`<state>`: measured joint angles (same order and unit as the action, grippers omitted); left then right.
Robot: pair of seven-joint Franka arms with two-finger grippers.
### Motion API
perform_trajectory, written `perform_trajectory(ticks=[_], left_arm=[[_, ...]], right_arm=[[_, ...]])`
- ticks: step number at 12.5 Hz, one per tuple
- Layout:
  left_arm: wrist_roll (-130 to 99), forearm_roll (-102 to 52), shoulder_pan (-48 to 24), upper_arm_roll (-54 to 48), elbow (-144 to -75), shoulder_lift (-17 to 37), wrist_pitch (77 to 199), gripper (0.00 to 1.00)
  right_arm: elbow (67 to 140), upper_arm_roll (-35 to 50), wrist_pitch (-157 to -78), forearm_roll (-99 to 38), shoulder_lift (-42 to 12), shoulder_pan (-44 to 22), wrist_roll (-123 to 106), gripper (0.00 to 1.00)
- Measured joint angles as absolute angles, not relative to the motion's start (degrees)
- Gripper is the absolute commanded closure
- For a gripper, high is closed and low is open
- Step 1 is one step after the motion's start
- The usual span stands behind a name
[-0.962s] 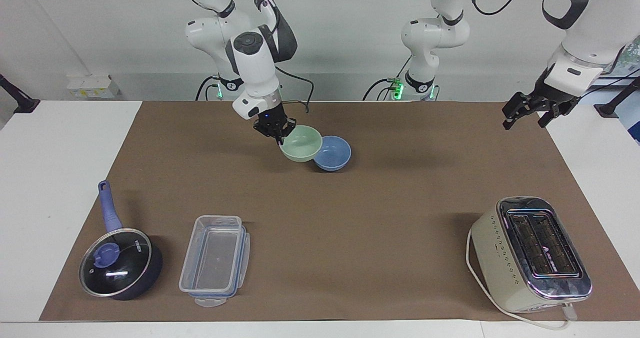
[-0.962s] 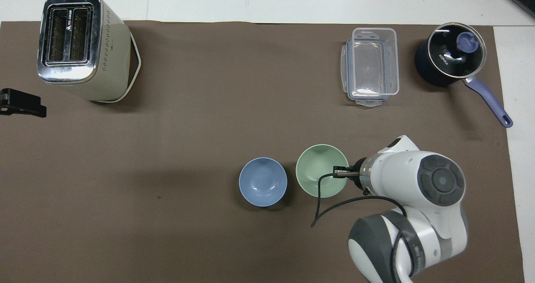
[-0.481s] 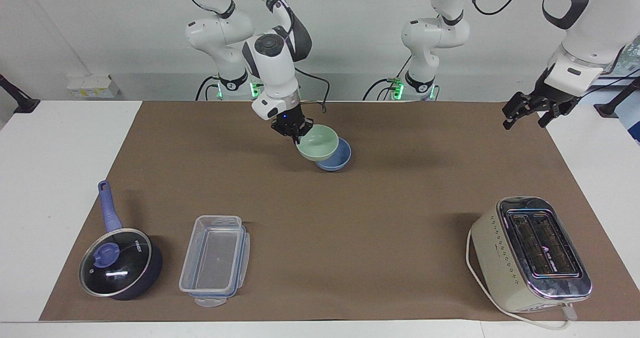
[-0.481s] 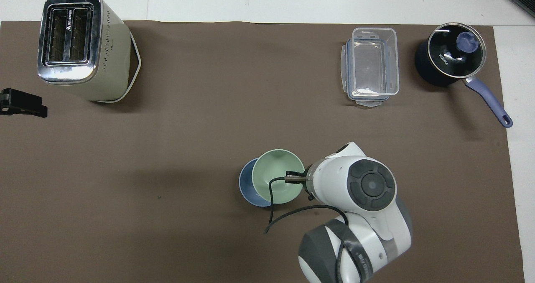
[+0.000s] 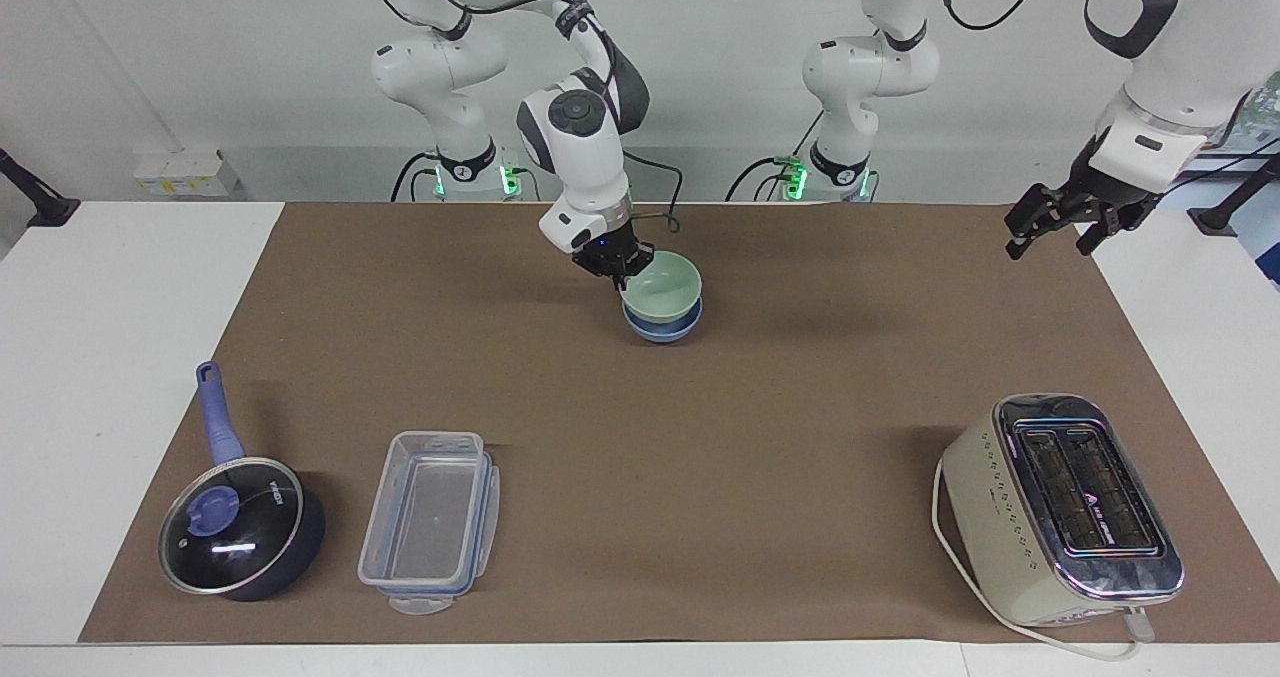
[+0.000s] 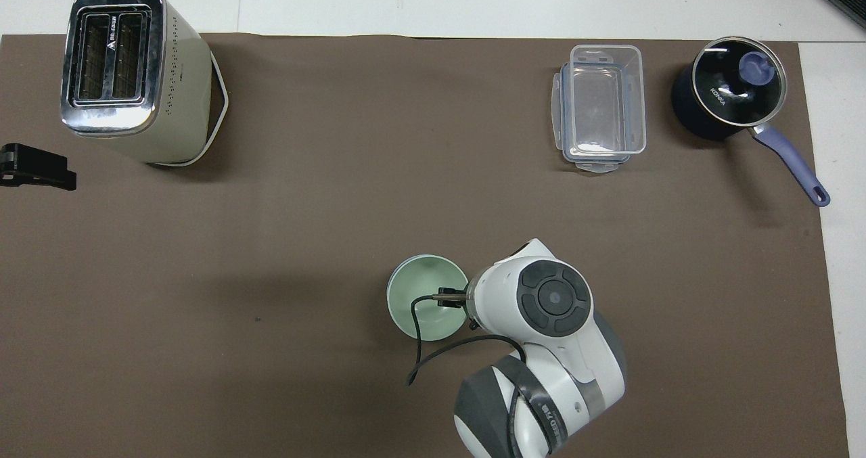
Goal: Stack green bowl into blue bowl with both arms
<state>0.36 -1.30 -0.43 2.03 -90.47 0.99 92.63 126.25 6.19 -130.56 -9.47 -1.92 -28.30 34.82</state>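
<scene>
The right gripper (image 5: 618,262) pinches the rim of the green bowl (image 5: 662,290) on the side toward the right arm's end of the table. That bowl sits directly over the blue bowl (image 5: 662,329), nested or nearly so. The left gripper (image 5: 1058,219) waits, fingers spread, above the mat's edge (image 5: 1110,287), well apart.
</scene>
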Motion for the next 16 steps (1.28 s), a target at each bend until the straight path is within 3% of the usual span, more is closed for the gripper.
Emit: perform_trajectory(ticks=[9, 13, 16], left_arm=[[0.4, -1.3, -0.4, 2.0, -90.5, 1.0, 92.6, 0.00], [0.4, -1.3, -0.4, 2.0, -90.5, 1.0, 92.6, 0.00], [0.4, -1.3, -0.4, 2.0, -90.5, 1.0, 92.6, 0.00]], right_arm=[[127.6, 6.1, -134.3, -9.5, -3.4, -28.4, 34.8, 1.00], [127.6, 6.1, -135.4, -9.6, -4.2, -28.4, 34.8, 0.60], [127.4, 6.1, -135.4, -9.6, -4.2, -28.5, 34.8, 0.21]])
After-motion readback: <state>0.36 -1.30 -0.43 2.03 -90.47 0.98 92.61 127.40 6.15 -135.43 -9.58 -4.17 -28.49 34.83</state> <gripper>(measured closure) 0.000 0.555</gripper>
